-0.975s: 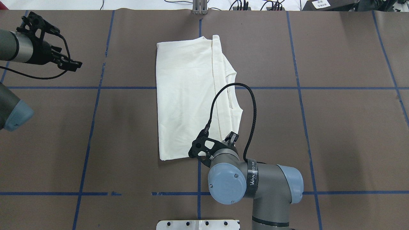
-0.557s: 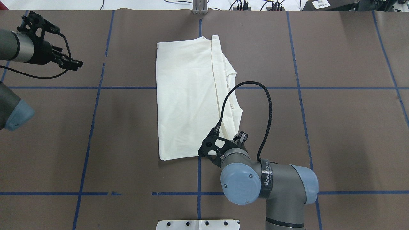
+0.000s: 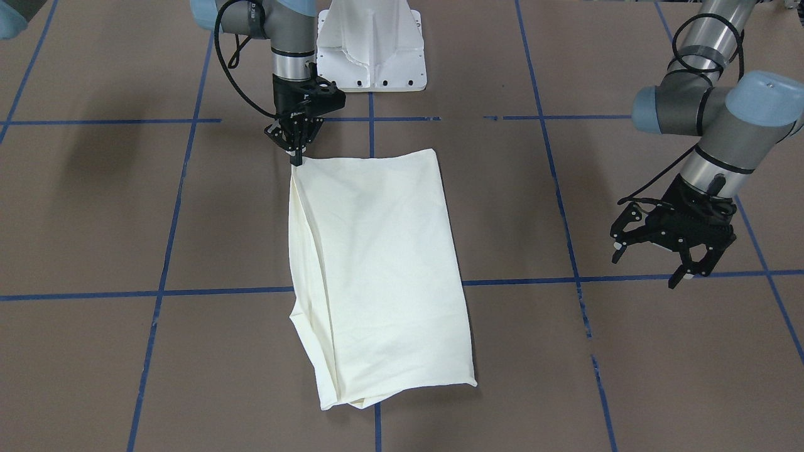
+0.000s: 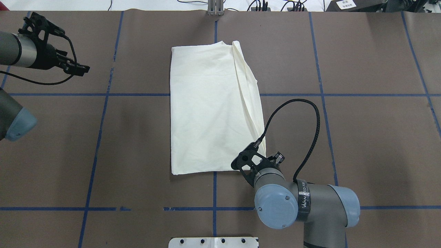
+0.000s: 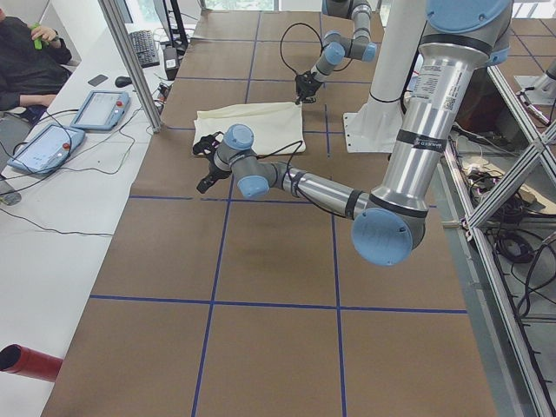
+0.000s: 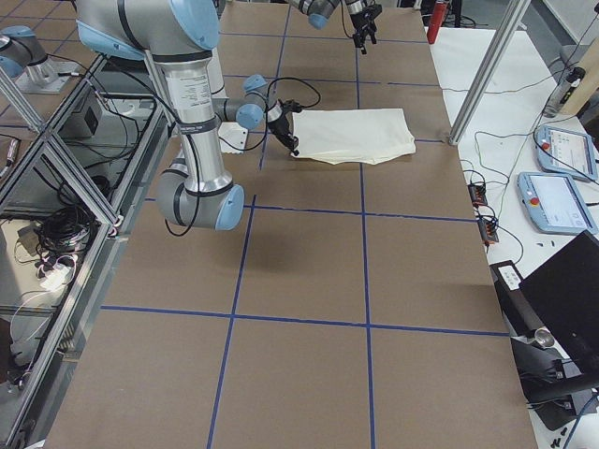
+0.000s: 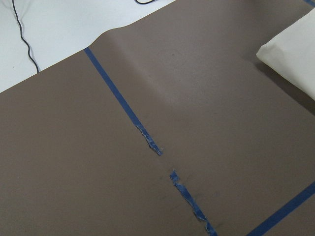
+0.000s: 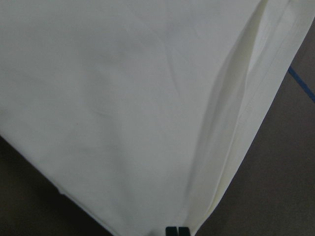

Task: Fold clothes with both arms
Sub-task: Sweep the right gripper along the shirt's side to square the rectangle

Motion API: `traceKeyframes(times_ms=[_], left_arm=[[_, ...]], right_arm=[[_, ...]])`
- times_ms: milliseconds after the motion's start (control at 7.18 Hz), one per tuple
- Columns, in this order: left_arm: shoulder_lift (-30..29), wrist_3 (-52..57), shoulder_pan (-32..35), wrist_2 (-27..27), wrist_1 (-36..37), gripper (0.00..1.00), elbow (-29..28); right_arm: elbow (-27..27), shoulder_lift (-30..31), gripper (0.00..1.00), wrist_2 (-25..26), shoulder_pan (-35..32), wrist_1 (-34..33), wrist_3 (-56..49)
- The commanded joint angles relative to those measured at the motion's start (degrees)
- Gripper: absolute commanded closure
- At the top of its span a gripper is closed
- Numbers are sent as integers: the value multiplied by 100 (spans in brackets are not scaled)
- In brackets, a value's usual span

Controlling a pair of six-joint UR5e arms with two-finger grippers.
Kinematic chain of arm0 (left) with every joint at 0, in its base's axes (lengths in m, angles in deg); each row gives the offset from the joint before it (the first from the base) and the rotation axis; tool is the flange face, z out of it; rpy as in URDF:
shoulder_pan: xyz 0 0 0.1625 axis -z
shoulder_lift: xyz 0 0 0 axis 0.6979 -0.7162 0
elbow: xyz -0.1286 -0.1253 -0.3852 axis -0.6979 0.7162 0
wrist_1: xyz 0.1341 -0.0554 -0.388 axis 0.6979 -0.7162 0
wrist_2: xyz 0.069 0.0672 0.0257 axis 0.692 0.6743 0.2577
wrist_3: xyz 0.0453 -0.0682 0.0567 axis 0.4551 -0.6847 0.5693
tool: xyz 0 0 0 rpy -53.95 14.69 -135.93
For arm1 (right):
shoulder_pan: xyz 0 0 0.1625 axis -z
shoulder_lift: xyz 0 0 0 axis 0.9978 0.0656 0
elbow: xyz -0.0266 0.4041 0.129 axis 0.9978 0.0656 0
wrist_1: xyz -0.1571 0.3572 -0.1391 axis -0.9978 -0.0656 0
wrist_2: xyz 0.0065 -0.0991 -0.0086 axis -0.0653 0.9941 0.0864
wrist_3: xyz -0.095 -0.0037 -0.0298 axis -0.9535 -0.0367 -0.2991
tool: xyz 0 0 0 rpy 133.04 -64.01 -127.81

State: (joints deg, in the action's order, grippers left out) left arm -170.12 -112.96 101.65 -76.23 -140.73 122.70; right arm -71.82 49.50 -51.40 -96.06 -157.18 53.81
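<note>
A cream T-shirt (image 4: pixel 210 106) lies folded into a long rectangle near the middle of the brown-covered table (image 4: pixel 361 137), plain side up, crossing one of the blue tape lines (image 4: pixel 51 94) that mark the surface in a grid. The right gripper (image 3: pixel 296 157) points down at the shirt's corner nearest the white pedestal base (image 3: pixel 372 44), on the robot's right. Its two black fingertips (image 8: pixel 177 230) are pressed together on the fabric there. From that corner a raised crease runs along the shirt's right-hand edge toward the far end, and the right wrist camera shows a stitched hem beside it.

A black band (image 4: pixel 302 203) around the right arm (image 4: pixel 310 210), just behind the light blue joint cap, carries white lettering that appears to read "WANJEED", followed by smaller characters too small to make out. A black braided cable (image 4: pixel 310 127) loops from the gripper mount back to the arm.

The left gripper (image 3: pixel 666 267) hangs well apart from the shirt over bare table on the robot's left, jaws spread wide and holding nothing. Its wrist camera takes in torn blue tape and one far corner of the shirt.

Beyond the table's far side, toward the robot's right, a seated person (image 5: pixel 26 61) in dark clothing appears beside two tablet-like control pendants (image 5: pixel 97 109).
</note>
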Motion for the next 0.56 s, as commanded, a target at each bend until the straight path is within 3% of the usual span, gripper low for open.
traceKeyframes(times_ms=[0,139,418], left_arm=[[0,-4,0,0,0,0,0],[0,-4,0,0,0,0,0],[-35,-21,0,-9,0,0,9]], right_arm=[[13,-11,1,5,25,1,103],[-4,-28,0,-30,-115,244,391],[4,-264,0,-1070,-903,668,849]])
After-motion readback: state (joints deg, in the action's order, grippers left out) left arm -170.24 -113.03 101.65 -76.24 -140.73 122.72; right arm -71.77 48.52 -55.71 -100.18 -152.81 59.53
